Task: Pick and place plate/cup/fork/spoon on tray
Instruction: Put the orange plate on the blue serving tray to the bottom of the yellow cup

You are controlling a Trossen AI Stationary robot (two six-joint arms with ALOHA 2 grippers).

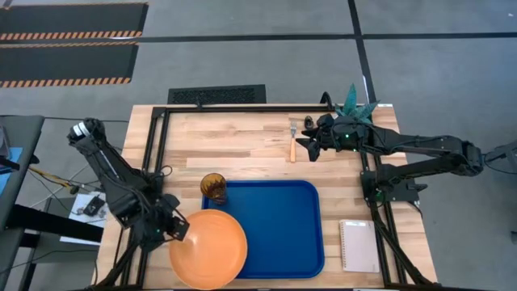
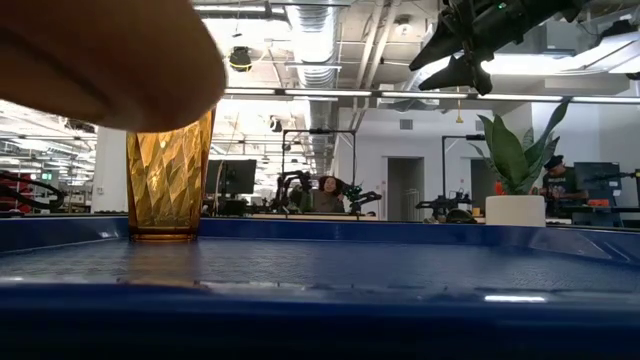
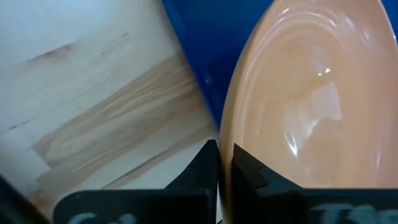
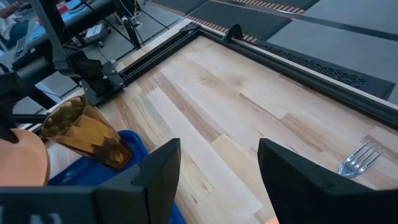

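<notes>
My left gripper (image 1: 179, 228) is shut on the round orange plate (image 1: 208, 249), which hangs over the blue tray's (image 1: 279, 267) near left corner. In the low view the plate (image 2: 100, 60) is above the tray floor. The amber cup (image 1: 214, 187) stands upright in the tray's far left corner. The fork (image 1: 292, 139) lies on the wood beyond the tray. My right gripper (image 1: 307, 145) is open and empty above the table, just right of the fork. In the right wrist view the fork's tines (image 4: 360, 158) lie off to one side of the fingers. I cannot make out the spoon. My left gripper pinches the plate's rim (image 3: 225, 140) on the plate's left side between its two fingers. One finger (image 3: 252, 171) lies on the plate's inner face and the other (image 3: 205, 163) on its underside. The fingers come from the table's left. The plate is lifted clear.
A white pot with a green plant (image 1: 355, 103) stands at the far right, behind my right gripper. A white notepad (image 1: 359, 245) lies right of the tray. A black frame rail (image 1: 242, 107) runs along the table's far edge. Bare wood lies between fork and tray.
</notes>
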